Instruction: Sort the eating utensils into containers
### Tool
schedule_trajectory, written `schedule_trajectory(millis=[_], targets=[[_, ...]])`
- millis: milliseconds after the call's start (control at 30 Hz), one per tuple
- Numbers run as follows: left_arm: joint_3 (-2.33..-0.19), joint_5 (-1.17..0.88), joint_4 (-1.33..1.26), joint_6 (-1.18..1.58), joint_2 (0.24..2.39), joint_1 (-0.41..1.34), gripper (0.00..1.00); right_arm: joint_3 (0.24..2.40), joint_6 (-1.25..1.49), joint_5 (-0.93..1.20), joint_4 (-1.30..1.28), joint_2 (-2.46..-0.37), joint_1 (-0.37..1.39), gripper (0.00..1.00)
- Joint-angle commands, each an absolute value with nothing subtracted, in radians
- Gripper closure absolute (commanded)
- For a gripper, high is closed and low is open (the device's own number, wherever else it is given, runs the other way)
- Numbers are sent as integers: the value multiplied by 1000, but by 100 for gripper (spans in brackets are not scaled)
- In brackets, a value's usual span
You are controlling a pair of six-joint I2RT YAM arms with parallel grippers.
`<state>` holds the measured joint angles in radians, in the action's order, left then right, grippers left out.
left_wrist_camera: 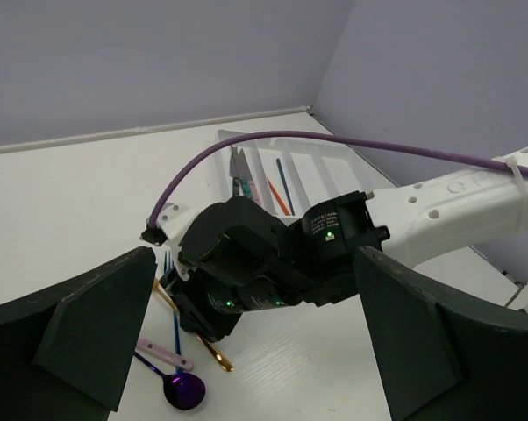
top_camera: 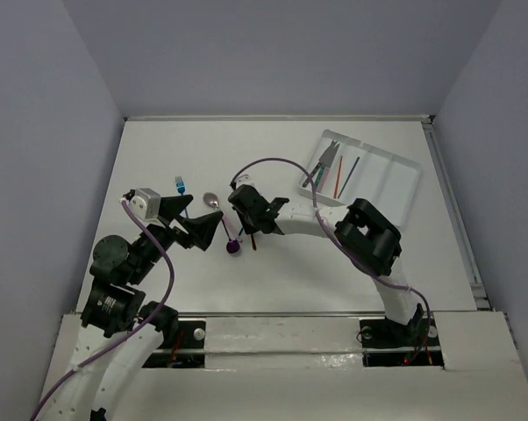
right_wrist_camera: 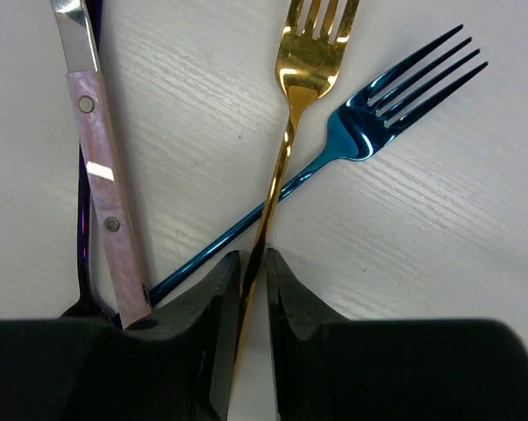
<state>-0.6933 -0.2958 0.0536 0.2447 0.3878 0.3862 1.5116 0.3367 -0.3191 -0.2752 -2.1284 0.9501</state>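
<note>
worktop: loose pile sits mid-left, tray is far right, so it's a long carry and a weak pinch could drop the fork on the way
tray: a few utensils lie in its left slots
left fingers: wide, holding nothing, parked just left of the pile, so there's a bump risk
right fingers: narrow, straddling the gold fork handle; can't tell if they're gripping it
blue fork: crosses the gold one right at the fingertips, so imo it could get pinched too or dragged along
pink-handled piece: just left of those fingers, easy to nudge
</note>
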Motion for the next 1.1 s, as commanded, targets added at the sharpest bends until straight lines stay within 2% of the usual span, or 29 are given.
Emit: schedule_trajectory(millis=[0, 133, 233, 300, 633, 767, 1067], targets=[[-700, -308, 20, 241, 387, 387, 1, 1537, 348, -365, -307, -2148, 954, 82], [-699, -308, 18, 241, 388, 387, 1, 1522, 360, -367, -301, -2129, 954, 94], [-699, -308, 18, 241, 388, 387, 1, 1520, 376, -376, -287, -2108, 954, 95], [-699, -308, 18, 241, 388, 387, 1, 1523, 391, -380, -261, -2080, 954, 100], [-699, -305, 21, 241, 379, 387, 1, 1450, 462, -475, -147, -1898, 931, 100], [-699, -304, 23, 241, 370, 387, 1, 1326, 494, -469, -104, -1748, 847, 100], [-701, -301, 26, 241, 357, 405, 1, 1028, 528, -410, -48, -1473, 430, 100]])
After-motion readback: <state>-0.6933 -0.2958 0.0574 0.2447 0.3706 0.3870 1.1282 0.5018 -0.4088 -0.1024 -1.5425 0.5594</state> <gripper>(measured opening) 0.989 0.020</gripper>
